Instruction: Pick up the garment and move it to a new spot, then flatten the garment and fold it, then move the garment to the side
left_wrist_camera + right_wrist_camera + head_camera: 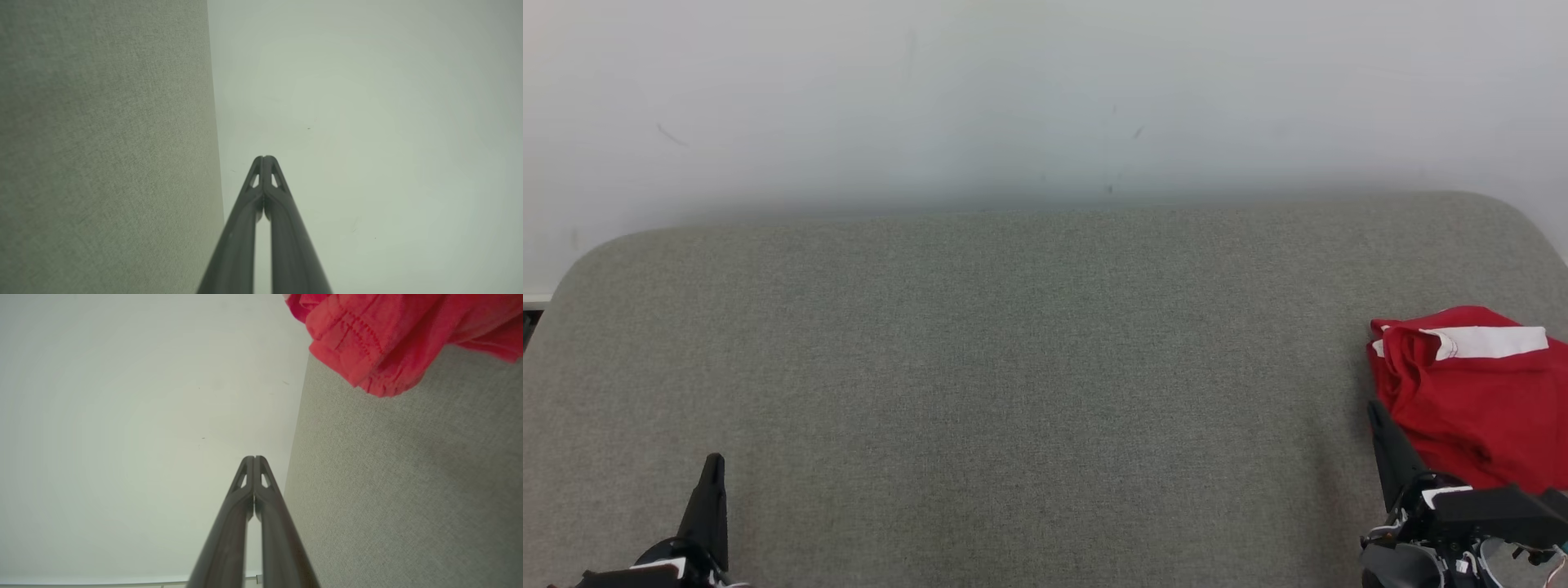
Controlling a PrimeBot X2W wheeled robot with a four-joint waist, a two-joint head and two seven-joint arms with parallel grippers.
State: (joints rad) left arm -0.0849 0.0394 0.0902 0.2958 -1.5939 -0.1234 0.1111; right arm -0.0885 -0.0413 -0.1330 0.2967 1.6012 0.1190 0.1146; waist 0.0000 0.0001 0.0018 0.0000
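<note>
The garment (1474, 392) is red with a white band, lying crumpled at the right edge of the grey fabric surface (1029, 367). Its hemmed red edge (380, 339) fills the upper right of the right wrist view. My right gripper (1376, 412) stands at the lower right, just left of the garment, fingertips pressed together and holding nothing (254, 458). My left gripper (715, 461) rests at the lower left, far from the garment, also shut and empty (264, 157).
A pale wall (1045, 98) rises behind the grey surface, whose far edge is rounded at both corners. A strip of floor edge (531, 314) shows at the far left.
</note>
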